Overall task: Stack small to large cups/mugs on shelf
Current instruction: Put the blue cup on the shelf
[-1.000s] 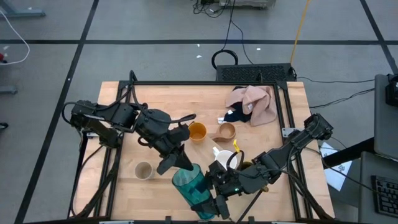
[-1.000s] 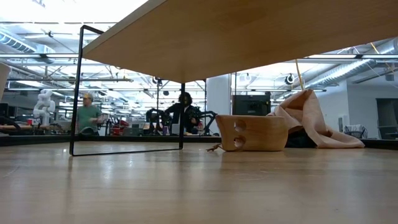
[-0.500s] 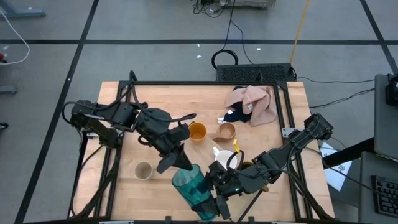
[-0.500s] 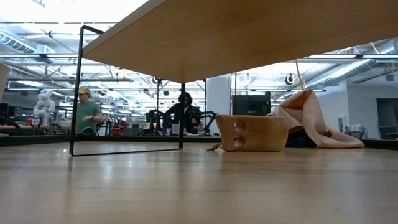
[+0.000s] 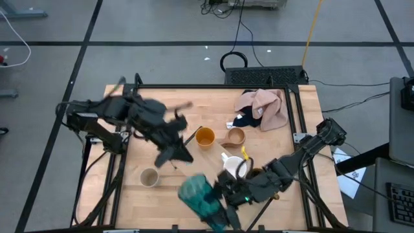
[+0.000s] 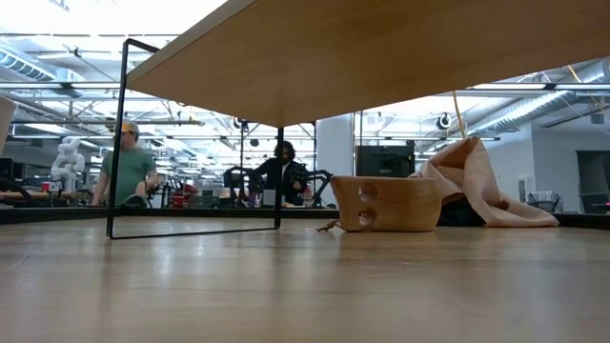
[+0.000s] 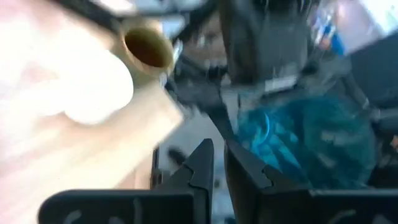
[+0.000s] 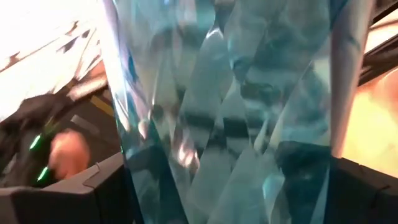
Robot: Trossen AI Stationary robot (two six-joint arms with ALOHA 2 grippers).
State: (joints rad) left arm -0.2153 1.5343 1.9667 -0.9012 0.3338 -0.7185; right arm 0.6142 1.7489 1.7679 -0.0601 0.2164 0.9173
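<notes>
Right claw (image 5: 213,210) at the table's (image 5: 294,188) near edge gripped the teal glazed cup (image 5: 197,196), fingers spread wide around it. Left claw (image 5: 173,155), nearly shut and empty, hung just beyond, between the beige-grey cup (image 5: 149,177) and orange cup (image 5: 205,136). Both those cups looked empty.

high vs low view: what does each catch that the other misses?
Only the high view: left gripper empty over the table; right gripper shut on the teal glazed cup at the near edge; orange cup, beige-grey cup, white handled mug.
Only the low view: the shelf from below with its dark end rail, and people in the room behind.
Both: tan handled cup and pink cloth.
</notes>
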